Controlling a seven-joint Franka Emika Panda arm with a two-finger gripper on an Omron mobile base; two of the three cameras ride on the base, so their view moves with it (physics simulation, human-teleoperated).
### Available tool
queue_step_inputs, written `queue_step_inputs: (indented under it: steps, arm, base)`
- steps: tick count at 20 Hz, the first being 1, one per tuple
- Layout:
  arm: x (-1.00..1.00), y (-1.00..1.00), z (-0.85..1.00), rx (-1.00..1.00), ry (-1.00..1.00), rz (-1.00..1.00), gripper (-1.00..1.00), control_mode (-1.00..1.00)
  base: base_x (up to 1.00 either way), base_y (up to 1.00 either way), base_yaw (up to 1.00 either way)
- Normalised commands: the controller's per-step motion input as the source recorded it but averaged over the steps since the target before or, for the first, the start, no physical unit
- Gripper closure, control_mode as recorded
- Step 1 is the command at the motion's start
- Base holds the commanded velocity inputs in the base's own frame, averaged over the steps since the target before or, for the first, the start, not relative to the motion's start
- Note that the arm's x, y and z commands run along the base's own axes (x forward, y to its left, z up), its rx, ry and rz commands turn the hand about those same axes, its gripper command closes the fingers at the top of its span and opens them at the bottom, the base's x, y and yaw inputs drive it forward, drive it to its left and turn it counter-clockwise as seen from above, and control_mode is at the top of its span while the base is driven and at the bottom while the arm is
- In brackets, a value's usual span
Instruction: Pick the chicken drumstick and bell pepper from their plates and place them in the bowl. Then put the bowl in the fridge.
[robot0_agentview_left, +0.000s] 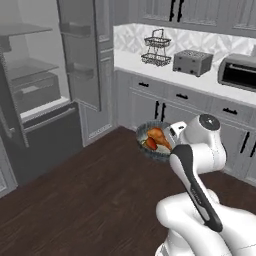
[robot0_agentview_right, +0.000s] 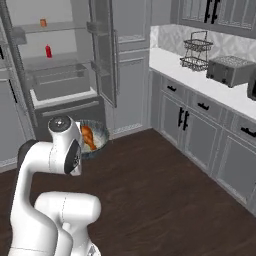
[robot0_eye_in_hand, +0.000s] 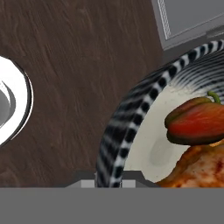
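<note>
The grey speckled bowl (robot0_agentview_left: 150, 150) hangs in the air over the floor, in front of the arm. My gripper (robot0_eye_in_hand: 109, 183) is shut on its striped rim (robot0_eye_in_hand: 131, 105). Inside the bowl lie the orange-brown chicken drumstick (robot0_agentview_left: 159, 135) and the small red bell pepper (robot0_agentview_left: 149, 144). Up close, the bell pepper (robot0_eye_in_hand: 197, 123) rests against the drumstick (robot0_eye_in_hand: 197, 168) on the pale inside. From the right side, the bowl (robot0_agentview_right: 103, 134) with the drumstick (robot0_agentview_right: 88, 136) peeks out past my arm. The fridge (robot0_agentview_left: 35, 90) stands open ahead on the left. The plates are out of view.
The fridge door (robot0_agentview_left: 82, 55) swings out toward the room, beside the shelves (robot0_agentview_right: 55, 75) holding a red bottle (robot0_agentview_right: 48, 51). A counter on the right carries a wire basket (robot0_agentview_left: 156, 47), a toaster (robot0_agentview_left: 192, 62) and a toaster oven (robot0_agentview_left: 239, 71). Dark wood floor (robot0_agentview_left: 90, 195) lies below.
</note>
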Motion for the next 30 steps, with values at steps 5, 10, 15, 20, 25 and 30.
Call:
queue_step_inputs:
  steps: [5,10,15,20,25,30]
  arm:
    - [0.00,0.00,0.00,0.00,0.00,0.00,1.00,1.00]
    - [0.00,0.00,0.00,0.00,0.00,0.00,1.00,1.00]
    - [0.00,0.00,0.00,0.00,0.00,0.00,1.00,1.00]
    - [0.00,0.00,0.00,0.00,0.00,0.00,1.00,1.00]
    - [0.00,0.00,0.00,0.00,0.00,0.00,1.00,1.00]
    - [0.00,0.00,0.00,0.00,0.00,0.00,1.00,1.00]
  base:
    - [1.00,0.00,0.42]
    - [1.00,-0.03,0.50]
    - [1.00,-0.19,0.40]
    - [1.00,-0.26,0.35]
    - [0.95,-0.30,0.22]
    - [0.74,-0.06,0.12]
